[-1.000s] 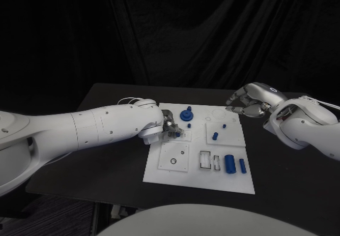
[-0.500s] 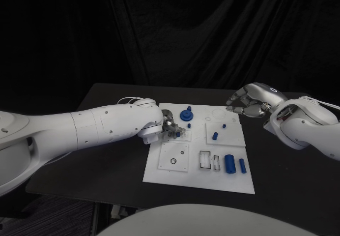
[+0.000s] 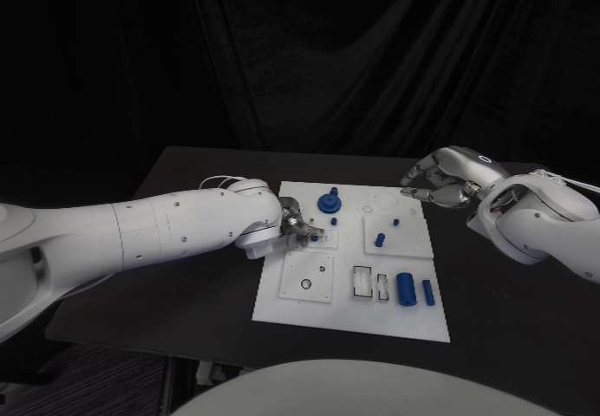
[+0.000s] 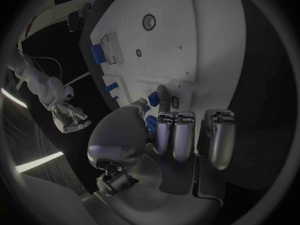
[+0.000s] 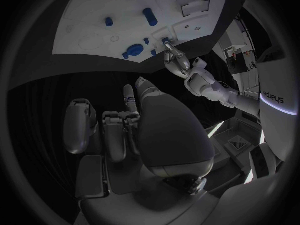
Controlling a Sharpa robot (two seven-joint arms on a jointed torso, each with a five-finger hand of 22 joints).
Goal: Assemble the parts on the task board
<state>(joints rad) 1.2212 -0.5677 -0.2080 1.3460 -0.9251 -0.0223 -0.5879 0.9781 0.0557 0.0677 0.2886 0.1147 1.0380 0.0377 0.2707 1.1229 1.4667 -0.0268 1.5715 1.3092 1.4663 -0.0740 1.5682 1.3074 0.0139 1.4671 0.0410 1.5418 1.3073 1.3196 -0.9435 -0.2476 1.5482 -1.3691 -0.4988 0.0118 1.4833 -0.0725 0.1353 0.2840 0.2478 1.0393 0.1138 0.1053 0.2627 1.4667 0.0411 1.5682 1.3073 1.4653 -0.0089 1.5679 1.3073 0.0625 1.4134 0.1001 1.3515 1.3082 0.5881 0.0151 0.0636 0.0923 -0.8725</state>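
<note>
On the white task board (image 3: 356,299) at the middle of the black table (image 3: 200,178), the left hand (image 3: 295,227) is over a small blue part (image 4: 150,123) at the board's left side, while the right hand (image 3: 440,182) hovers beyond the far right corner, fingers curled on nothing.

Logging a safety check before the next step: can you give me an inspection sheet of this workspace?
Surface: black table, bare around the board.
Job's things: white task board at the middle; blue parts on it, among them a round knob at the far edge and a cylinder lying near the front.
Clutter: nothing seen.
Hands: left hand over the board's left side, fingertips at a small blue part, grip unclear; right hand curled, holding nothing, off the board's far right corner.
Cables: thin wires at the left wrist.
Surroundings: dark curtain behind.
</note>
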